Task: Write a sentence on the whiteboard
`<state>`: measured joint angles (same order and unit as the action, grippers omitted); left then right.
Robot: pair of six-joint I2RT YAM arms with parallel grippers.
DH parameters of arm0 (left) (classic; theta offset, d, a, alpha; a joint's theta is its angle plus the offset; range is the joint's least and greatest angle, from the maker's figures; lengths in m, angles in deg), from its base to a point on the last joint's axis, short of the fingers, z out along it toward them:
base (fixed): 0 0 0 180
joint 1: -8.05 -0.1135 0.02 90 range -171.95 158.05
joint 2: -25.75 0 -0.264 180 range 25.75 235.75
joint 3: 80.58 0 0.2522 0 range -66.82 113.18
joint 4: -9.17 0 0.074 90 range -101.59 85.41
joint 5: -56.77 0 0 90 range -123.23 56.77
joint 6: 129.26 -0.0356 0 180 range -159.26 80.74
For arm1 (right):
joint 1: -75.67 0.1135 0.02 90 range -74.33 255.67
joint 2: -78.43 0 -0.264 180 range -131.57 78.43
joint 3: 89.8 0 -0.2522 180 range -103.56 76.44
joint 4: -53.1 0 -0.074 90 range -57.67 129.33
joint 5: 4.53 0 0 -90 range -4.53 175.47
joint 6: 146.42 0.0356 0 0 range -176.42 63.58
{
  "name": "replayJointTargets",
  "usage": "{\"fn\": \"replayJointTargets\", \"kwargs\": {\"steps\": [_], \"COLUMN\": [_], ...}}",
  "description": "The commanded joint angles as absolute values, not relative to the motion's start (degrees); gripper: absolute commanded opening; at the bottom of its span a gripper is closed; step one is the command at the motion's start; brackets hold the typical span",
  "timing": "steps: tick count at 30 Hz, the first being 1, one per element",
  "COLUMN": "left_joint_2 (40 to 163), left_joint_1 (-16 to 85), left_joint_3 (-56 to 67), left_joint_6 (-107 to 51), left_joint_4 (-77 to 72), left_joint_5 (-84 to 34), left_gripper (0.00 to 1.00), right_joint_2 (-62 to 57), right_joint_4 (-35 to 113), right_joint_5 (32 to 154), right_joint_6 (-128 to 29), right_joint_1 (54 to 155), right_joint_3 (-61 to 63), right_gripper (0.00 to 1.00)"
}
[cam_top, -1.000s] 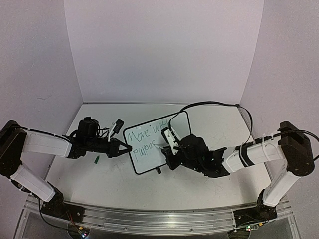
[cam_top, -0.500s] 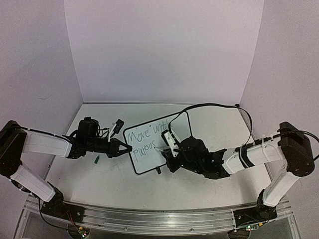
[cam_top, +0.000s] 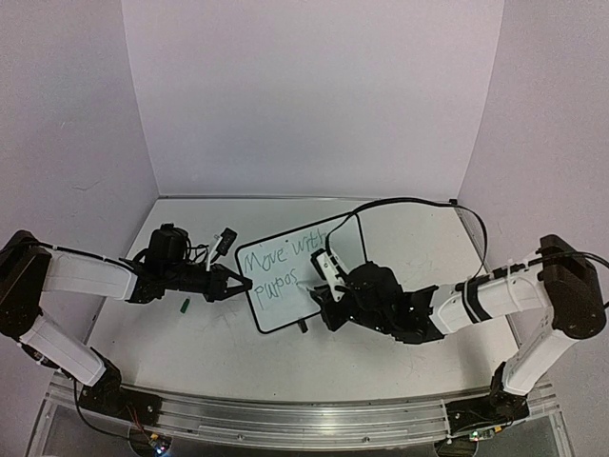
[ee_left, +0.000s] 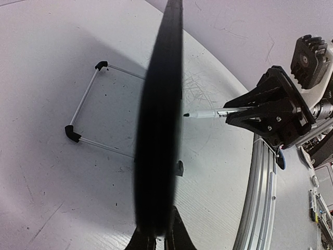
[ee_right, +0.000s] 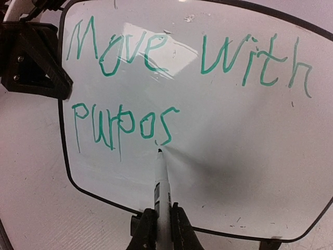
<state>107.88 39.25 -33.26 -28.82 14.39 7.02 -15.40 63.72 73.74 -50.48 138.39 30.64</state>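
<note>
Top view: the whiteboard (cam_top: 276, 307) stood near the desk's middle, left gripper (cam_top: 245, 283) pinching its left edge | left wrist: whiteboard seen edge-on between the clamped fingers (ee_left: 179, 240) | right wrist: right gripper (ee_right: 160, 220) pinched a marker (ee_right: 160, 182), tip touching whiteboard under green "purpos".

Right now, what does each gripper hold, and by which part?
The right gripper holds a marker by its barrel, behind the tip. The left gripper clamps the whiteboard by its left edge.
</note>
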Motion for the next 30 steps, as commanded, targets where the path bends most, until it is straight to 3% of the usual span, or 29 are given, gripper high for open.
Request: {"fn": "replayJointTargets", "kwargs": {"steps": [1, 30], "left_joint_2": [106.76, 106.97], "left_joint_1": [39.34, 39.33], "left_joint_3": [-32.39, -32.10], "left_joint_6": [-31.78, -31.61], "left_joint_4": [12.64, 12.46], "left_joint_5": [3.87, 4.00], "left_gripper": [0.00, 0.00], "right_joint_2": [-11.54, -16.42], "right_joint_4": [65.26, 65.66], "right_joint_5": [72.71, 70.27], "right_joint_6": [-49.23, -48.66], "right_joint_1": [137.64, 136.23], "right_joint_3": [31.97, 28.65], "right_gripper": [0.00, 0.00]}}
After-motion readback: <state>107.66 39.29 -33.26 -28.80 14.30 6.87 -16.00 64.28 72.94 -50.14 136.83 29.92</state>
